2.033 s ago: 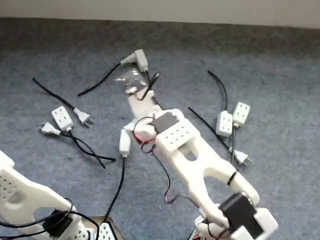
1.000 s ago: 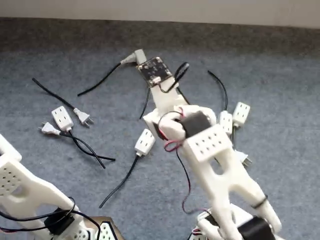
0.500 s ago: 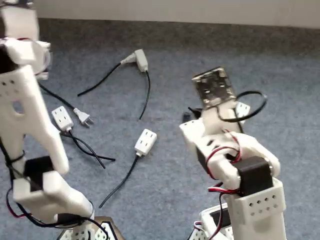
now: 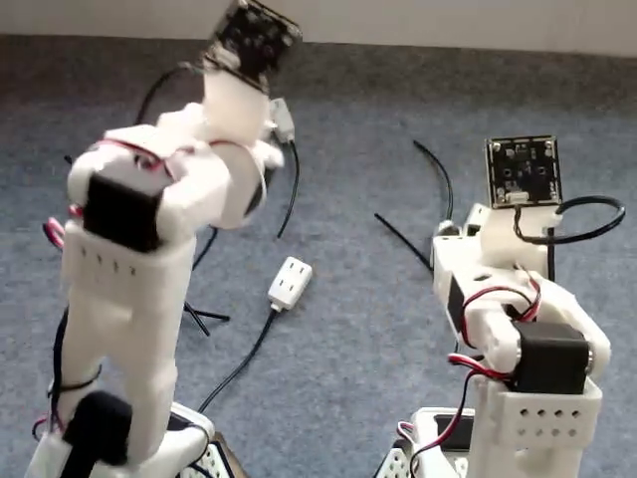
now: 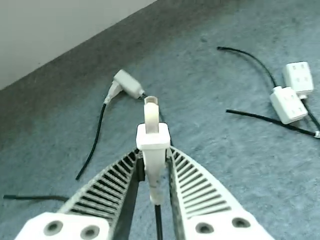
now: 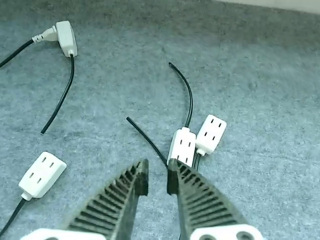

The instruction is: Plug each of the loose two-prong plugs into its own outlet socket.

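The left gripper (image 5: 152,157) has its fingers clamped on the white body of a two-prong plug (image 5: 152,136). The plug's long axis runs in line with the fingers. Its prongs point out past the fingertips, and its black cord (image 5: 157,220) trails back between them. On the grey carpet (image 4: 348,378) a lone outlet socket (image 4: 289,281) lies slot face up, slanted, its own cord leaving its near end. The held plug is raised above the carpet, left of this socket. Beyond the socket lies a joined plug and socket (image 5: 127,85). The right gripper (image 6: 157,177) hangs to the socket's right, fingers slightly apart around nothing, just short of a touching pair of outlet sockets (image 6: 197,137).
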Motion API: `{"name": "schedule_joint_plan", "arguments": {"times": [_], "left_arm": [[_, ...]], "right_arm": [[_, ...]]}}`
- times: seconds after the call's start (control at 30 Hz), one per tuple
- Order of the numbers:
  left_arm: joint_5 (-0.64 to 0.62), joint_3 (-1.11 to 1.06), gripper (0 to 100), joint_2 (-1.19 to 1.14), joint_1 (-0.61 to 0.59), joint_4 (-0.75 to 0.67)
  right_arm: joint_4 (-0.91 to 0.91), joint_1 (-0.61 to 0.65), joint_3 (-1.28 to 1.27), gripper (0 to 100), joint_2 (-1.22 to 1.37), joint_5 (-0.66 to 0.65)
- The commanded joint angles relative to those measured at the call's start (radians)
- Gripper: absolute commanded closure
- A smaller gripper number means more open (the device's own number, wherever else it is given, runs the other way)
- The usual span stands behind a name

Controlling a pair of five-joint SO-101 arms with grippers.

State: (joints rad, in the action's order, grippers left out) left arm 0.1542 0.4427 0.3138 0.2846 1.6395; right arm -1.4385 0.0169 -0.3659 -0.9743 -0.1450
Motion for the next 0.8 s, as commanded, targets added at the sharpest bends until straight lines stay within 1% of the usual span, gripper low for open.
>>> {"name": "schedule_joint_plan", "arguments": {"times": [0.0, 0.1, 0.17, 0.23, 0.33, 0.43, 0.5, 0.57, 0.67, 0.77], "left_arm": [[-0.011, -0.257, 99, 0.234, 0.105, -0.176], [-0.011, -0.538, 99, 0.400, 0.128, -0.365], [-0.012, -0.743, 99, 0.519, 0.133, -0.523], [-0.025, -0.944, 99, 0.642, 0.127, -0.700], [-0.129, -1.196, 99, 0.809, 0.125, -0.914], [-0.227, -1.392, 99, 0.957, 0.131, -1.076], [-0.287, -1.501, 99, 1.038, 0.131, -1.171], [-0.338, -1.590, 99, 1.106, 0.133, -1.249], [-0.385, -1.685, 99, 1.188, 0.133, -1.312], [-0.431, -1.742, 99, 1.241, 0.134, -1.346]], "right_arm": [[-0.002, -0.010, 0.054, 91.5, -0.012, -0.011], [0.002, -0.010, 0.056, 91.5, -0.012, -0.011], [0.005, -0.008, 0.056, 91.6, -0.012, -0.011], [0.008, -0.008, 0.059, 93.9, -0.012, -0.011], [0.019, -0.008, 0.088, 99.5, -0.012, -0.011], [0.019, 0.012, 0.165, 99.1, -0.012, -0.005], [0.012, 0.097, 0.240, 99.1, -0.012, -0.011], [0.001, 0.228, 0.311, 99.1, -0.010, -0.012], [-0.015, 0.446, 0.390, 99.1, -0.002, -0.006], [0.001, 0.636, 0.403, 99.1, -0.002, -0.005]]}}
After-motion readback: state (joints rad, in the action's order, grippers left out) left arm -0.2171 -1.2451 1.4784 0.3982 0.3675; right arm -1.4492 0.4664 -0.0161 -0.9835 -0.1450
